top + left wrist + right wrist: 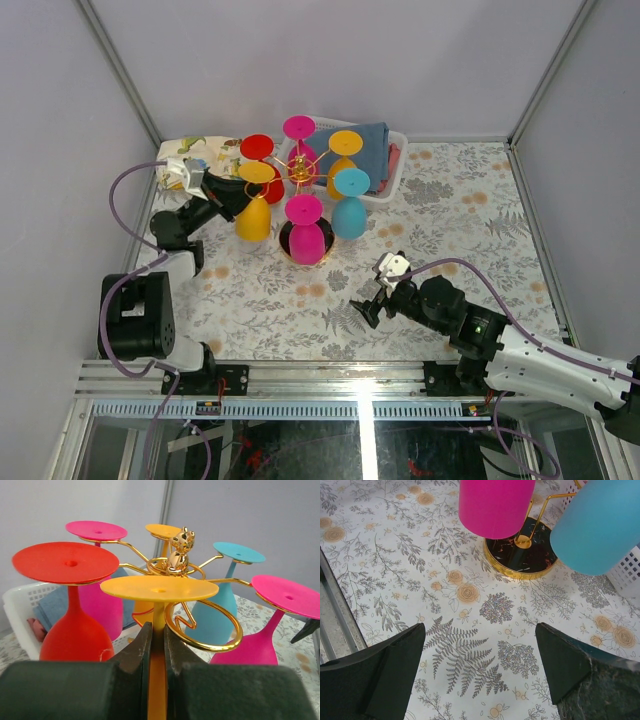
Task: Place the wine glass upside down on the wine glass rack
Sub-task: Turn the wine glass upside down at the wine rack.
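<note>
Wine glass rack nearly full, one loop free | yellow wine glass inverted just beside that loop, stem pinched by left gripper | advice: slide stem in level, foot above wire, then release | right gripper wide, well apart

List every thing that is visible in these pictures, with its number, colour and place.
wine glass rack: one, gold wire, back middle of the table
pink wine glasses: two, pink, upside down on the rack, front and back
red wine glass: one, red, upside down on the rack, back left
blue wine glass: one, blue, upside down on the rack, front right
hanging yellow wine glass: one, yellow, upside down on the rack, back right
held yellow wine glass: one, yellow, upside down at the rack's left
basket: one, white, behind the rack
blue cloth: one, blue, inside the basket
left gripper: one, black, shut on the held glass's stem
right gripper: one, black, open, above the table's front
</note>
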